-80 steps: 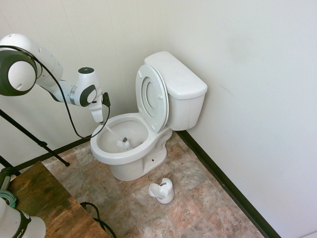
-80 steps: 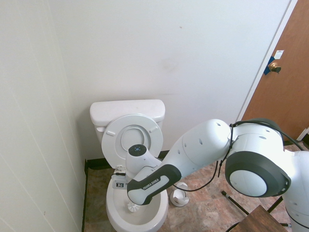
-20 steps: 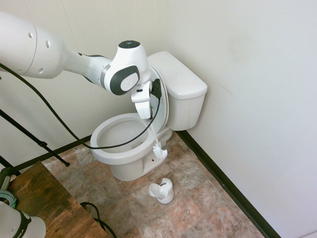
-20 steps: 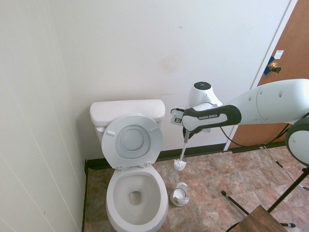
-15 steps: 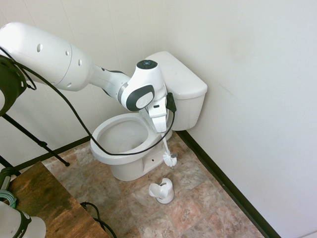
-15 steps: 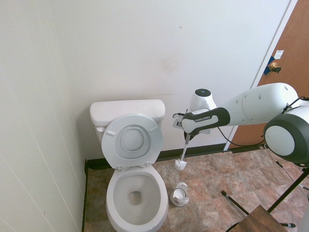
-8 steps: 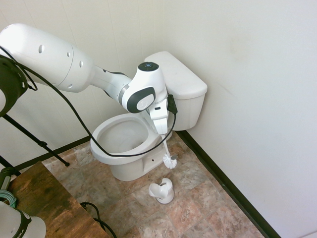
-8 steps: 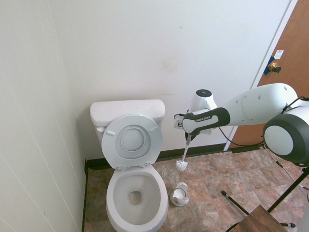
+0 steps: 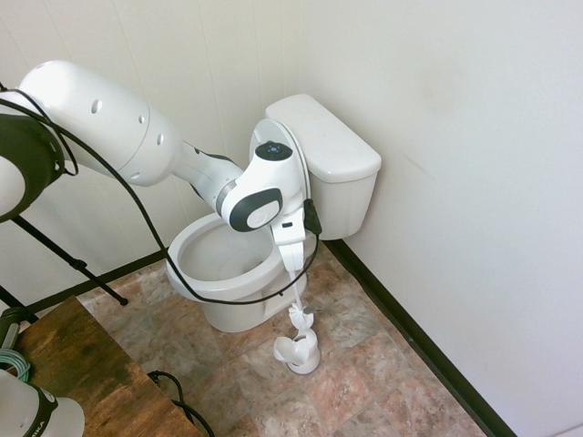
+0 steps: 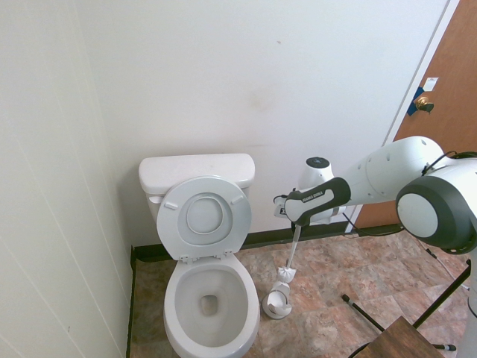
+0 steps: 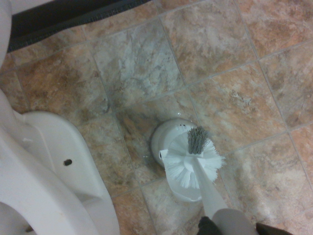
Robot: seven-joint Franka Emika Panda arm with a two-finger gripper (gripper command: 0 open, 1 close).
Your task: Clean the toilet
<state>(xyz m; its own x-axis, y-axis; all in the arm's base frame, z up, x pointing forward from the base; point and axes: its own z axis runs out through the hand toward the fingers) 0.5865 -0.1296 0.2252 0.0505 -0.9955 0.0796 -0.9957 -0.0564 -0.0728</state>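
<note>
Toilet point(image 9: 273, 228) stands in the far corner, lid up, bowl looking clean. Scrubbing seems done: the gripper point(image 10: 296, 221), clamped on the brush point(image 9: 299, 314), hangs it just above the holder point(image 9: 298, 352) beside the bowl. Docking remains.

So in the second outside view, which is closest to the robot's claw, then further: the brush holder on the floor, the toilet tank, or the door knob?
From the gripper:
1. Brush holder, on the floor just below it.
2. Toilet tank, off to the picture's left.
3. Door knob, up at the picture's right.
</note>
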